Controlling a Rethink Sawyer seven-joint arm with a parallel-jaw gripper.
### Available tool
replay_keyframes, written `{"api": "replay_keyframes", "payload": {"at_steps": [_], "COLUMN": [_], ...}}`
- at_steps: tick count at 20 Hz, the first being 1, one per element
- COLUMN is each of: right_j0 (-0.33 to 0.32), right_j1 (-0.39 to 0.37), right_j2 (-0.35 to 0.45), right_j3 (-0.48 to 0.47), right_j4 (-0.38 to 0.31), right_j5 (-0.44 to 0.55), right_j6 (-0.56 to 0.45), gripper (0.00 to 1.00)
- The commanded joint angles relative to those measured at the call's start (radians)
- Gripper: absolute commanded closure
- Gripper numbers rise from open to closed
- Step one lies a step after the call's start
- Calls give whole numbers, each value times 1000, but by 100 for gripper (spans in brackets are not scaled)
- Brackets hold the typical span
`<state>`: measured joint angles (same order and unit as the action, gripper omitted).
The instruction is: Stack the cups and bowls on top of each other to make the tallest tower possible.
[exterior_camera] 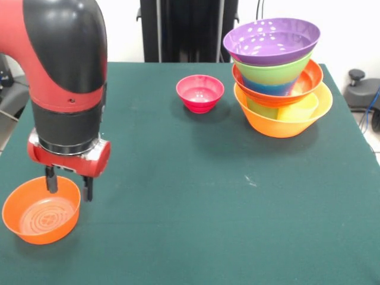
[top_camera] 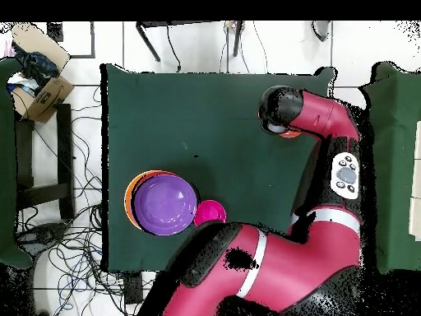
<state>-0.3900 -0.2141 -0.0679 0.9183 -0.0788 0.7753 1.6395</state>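
Observation:
A small orange bowl (exterior_camera: pixel 40 211) sits upright near the table's front left corner. My gripper (exterior_camera: pixel 69 184) hangs low over its right rim, open, with one finger (exterior_camera: pixel 51 179) at the bowl's far rim and the other (exterior_camera: pixel 87 189) just outside it. At the back right stands the tower (exterior_camera: pixel 278 77): a big orange bowl (exterior_camera: pixel 282 126) at the bottom, a red-orange bowl (exterior_camera: pixel 309 79), a lime green bowl (exterior_camera: pixel 273 71) and a purple bowl (exterior_camera: pixel 271 40) on top. A yellow cup (exterior_camera: pixel 300 108) shows over the big orange bowl's rim, inside it. A small pink bowl (exterior_camera: pixel 200 93) stands alone left of the tower. In the overhead view my arm (top_camera: pixel 316 115) hides the gripper.
The green table (exterior_camera: pixel 196 196) ends close in front of the orange bowl and just right of the tower. A black stand (exterior_camera: pixel 187 29) rises behind the far edge. In the overhead view a cardboard box (top_camera: pixel 37 82) and cables lie on the floor beside the table.

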Motion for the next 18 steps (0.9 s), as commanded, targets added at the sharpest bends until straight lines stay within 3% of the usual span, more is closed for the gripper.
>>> {"api": "replay_keyframes", "payload": {"at_steps": [1,8,18], "right_j0": [-23,-46,-46], "right_j1": [-29,-42,19], "right_j2": [189,229,213], "right_j3": [165,175,79], "right_j4": [-79,-113,-191], "right_j5": [-66,-53,-66], "right_j6": [-267,-277,-234], "gripper": [0,0,0]}}
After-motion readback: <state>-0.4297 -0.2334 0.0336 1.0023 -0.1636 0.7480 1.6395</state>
